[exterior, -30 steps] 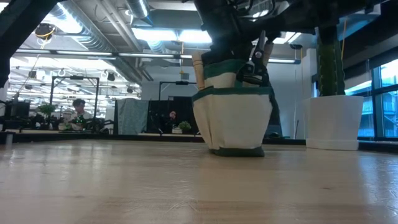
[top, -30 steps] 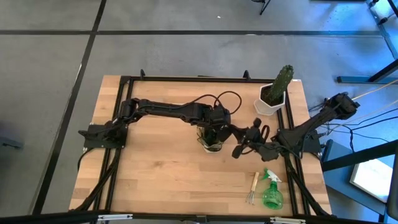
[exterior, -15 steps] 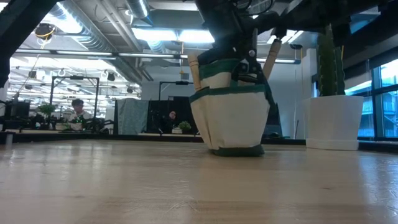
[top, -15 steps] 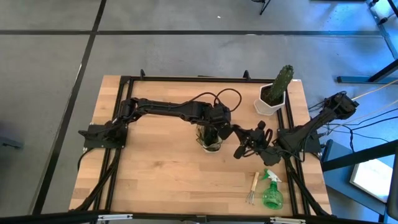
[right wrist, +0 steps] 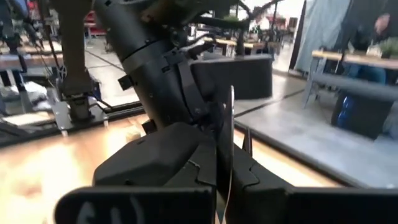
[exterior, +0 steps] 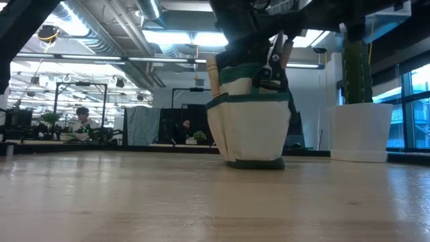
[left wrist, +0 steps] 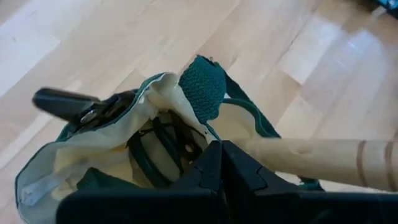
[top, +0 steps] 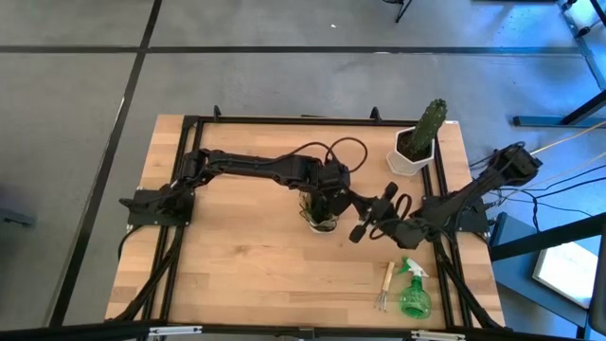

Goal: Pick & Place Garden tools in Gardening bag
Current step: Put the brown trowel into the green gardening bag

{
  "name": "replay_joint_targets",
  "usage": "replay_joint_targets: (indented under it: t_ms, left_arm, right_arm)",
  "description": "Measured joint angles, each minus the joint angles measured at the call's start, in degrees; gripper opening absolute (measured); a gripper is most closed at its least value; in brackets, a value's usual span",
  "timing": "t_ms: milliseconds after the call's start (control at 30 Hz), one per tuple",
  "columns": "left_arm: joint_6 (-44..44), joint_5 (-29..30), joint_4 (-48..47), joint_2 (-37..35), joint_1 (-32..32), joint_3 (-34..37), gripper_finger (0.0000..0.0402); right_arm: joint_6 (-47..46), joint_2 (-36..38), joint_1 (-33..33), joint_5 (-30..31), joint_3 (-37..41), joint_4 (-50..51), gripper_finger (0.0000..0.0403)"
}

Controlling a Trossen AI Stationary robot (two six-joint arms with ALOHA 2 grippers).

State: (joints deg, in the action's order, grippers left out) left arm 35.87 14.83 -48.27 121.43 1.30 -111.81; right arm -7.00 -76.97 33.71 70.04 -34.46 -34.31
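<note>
from above, saw gardening bag (top: 322, 216) at table (top: 237, 275) centre under left gripper (top: 329, 196), right gripper (top: 363, 225) just beside; hand fork (top: 383, 287) and spray bottle (top: 413, 295) left lying near the front edge, so judged partly done. at table height, showed wooden handles poking from the bag. from left wrist, showed fingers clenched beside a wooden-handled tool (left wrist: 311, 160) over the bag mouth, pruners (left wrist: 81, 106) already inside. from right wrist, showed fingers pinched on a thin metal blade (right wrist: 231, 149).

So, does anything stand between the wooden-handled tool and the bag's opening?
No. The left gripper, shut, hangs over the gardening bag's open mouth, beside the wooden-handled tool that stands in the bag.
</note>
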Motion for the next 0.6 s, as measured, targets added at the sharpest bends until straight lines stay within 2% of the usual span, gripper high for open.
replay_joint_targets:
  t_ms: [167, 267, 400, 600]
  left_arm:
    - [-0.31, -0.20, -0.58, 0.02, -0.16, 0.09, 0.0002]
    - [-1.34, -0.50, -1.45, 0.02, -0.23, 0.11, 0.0002]
    - [-1.90, -1.12, -3.29, 0.02, -0.44, 0.24, 0.0002]
    - [-1.89, -1.41, -3.80, 0.13, -0.48, 0.33, 0.0002]
  right_arm:
    - [7.75, -1.42, 0.00, -1.19, 0.00, -3.89, 0.0000]
    - [10.42, -1.42, 0.20, -5.05, 0.07, -4.98, 0.0000]
    - [10.45, -1.34, 0.15, -10.95, 0.08, -3.86, 0.0000]
    - [9.12, -1.33, 0.13, -12.60, 0.04, -2.11, 0.0000]
